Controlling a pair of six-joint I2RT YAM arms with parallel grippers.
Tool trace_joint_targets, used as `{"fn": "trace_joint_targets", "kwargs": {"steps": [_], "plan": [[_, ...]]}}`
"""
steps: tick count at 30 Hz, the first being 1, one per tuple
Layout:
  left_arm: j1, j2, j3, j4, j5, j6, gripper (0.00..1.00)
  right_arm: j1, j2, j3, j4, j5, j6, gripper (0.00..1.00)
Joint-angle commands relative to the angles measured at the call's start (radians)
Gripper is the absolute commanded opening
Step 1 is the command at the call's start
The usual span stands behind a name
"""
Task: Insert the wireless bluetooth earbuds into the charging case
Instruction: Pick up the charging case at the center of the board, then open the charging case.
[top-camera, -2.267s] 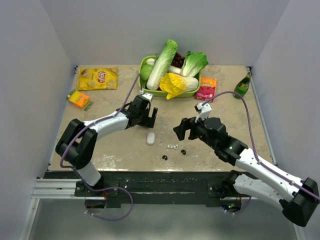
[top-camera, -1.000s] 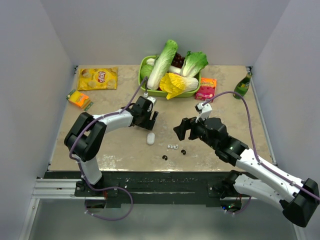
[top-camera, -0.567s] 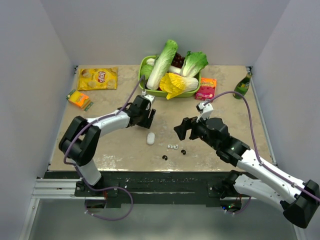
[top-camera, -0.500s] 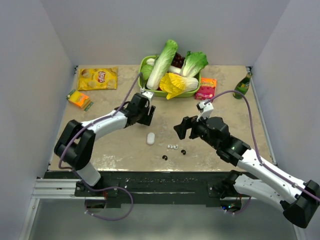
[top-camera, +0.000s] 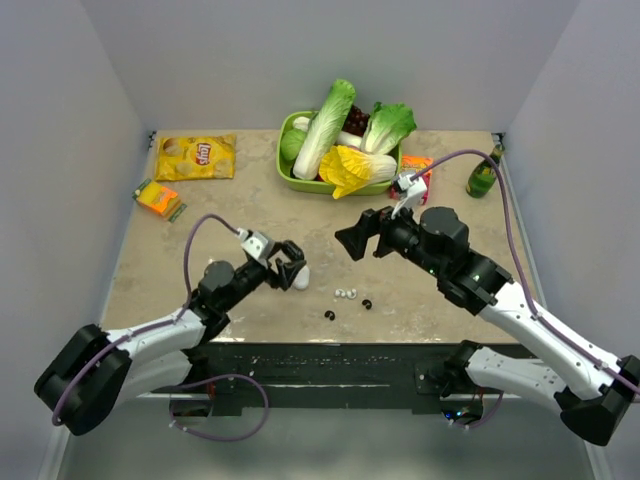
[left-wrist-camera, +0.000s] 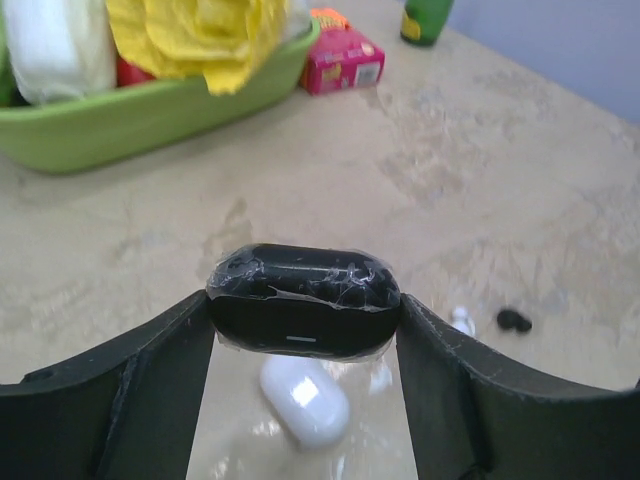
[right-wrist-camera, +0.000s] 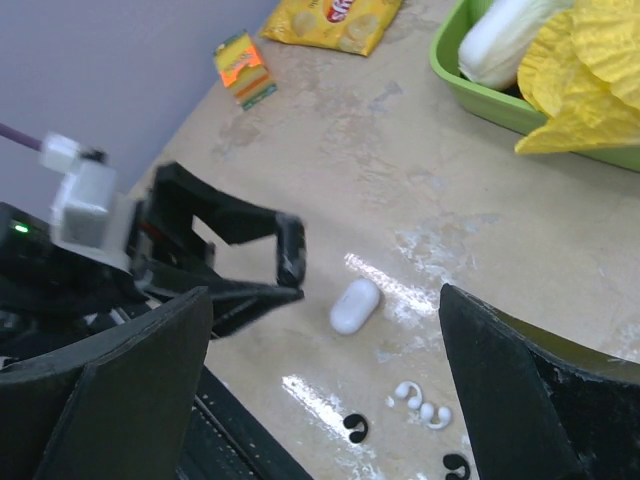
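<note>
While the left tool (top-camera: 289, 267), jaws closed on a black charging case, is hovering just short of the charging case (left-wrist-camera: 305, 400) on the tabletop (top-camera: 215, 210), it is holding the black case well clear of the table.

Glossy white oval charging case (right-wrist-camera: 355, 305) lies flat and closed, white earbuds (right-wrist-camera: 420, 402) loose just beside it.

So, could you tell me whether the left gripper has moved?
Yes: the left gripper came toward the near edge, from beyond the charging case to beside it.
</note>
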Motion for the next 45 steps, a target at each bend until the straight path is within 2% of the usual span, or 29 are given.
{"fn": "trace_joint_targets", "kwargs": {"steps": [1, 6, 19, 31, 45], "plan": [[-0.017, 0.025, -0.126, 0.488, 0.081, 0.052, 0.00, 0.002, 0.021, 0.061, -0.040, -0.120, -0.007, 0.98], [-0.061, 0.045, -0.144, 0.555, 0.127, 0.106, 0.00, 0.008, 0.100, 0.090, -0.124, -0.119, -0.037, 0.98], [-0.189, 0.056, -0.093, 0.374, 0.068, 0.251, 0.00, 0.092, 0.197, 0.087, -0.061, -0.142, -0.023, 0.98], [-0.262, 0.045, -0.101, 0.377, 0.014, 0.276, 0.00, 0.105, 0.286, 0.067, -0.046, -0.145, -0.013, 0.98], [-0.288, -0.021, -0.124, 0.355, -0.020, 0.288, 0.00, 0.105, 0.298, 0.036, -0.054, -0.082, 0.001, 0.98]]}}
